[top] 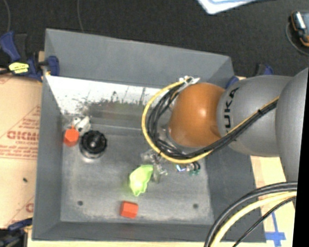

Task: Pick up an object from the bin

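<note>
My gripper (154, 168) reaches down near the middle of the bin, just under the orange dome of the wrist. Its metal tips are right at the upper right end of a crumpled lime-green soft thing (140, 180) that lies on the bin floor. Whether the tips enclose the green thing cannot be made out. A small red-orange cube (129, 209) rests on the floor a little below the green thing, towards the front wall.
At the left of the bin stands a round black knob on a silver base (93, 143). Beside it lies a small orange block with a white piece (73, 133). A small green-blue part (188, 169) lies right of the gripper. The arm covers the bin's upper right.
</note>
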Motion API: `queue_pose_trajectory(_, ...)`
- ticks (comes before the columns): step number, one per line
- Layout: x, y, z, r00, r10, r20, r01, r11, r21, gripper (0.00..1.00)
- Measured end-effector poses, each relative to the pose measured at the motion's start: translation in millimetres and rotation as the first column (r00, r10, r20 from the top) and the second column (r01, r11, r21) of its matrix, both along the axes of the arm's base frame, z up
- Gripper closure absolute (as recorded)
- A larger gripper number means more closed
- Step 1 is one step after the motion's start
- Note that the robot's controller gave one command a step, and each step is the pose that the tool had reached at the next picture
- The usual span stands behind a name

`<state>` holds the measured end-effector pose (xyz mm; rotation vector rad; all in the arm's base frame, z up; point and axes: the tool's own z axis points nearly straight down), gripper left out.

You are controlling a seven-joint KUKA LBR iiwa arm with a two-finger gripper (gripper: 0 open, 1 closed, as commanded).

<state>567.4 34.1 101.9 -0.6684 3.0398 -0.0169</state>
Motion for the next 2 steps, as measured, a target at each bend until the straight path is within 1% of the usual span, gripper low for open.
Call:
queue_pose_trajectory(1, 10.0, 4.5, 82.6, 1.0, -0.021, -0.005, 0.021, 1.0, 0.0, 1.0)
queue_pose_trajectory(2, 5.8, 26.6, 194.4, 0.999, 0.031, 0.006, -0.031, 1.0, -0.001, 1.0)
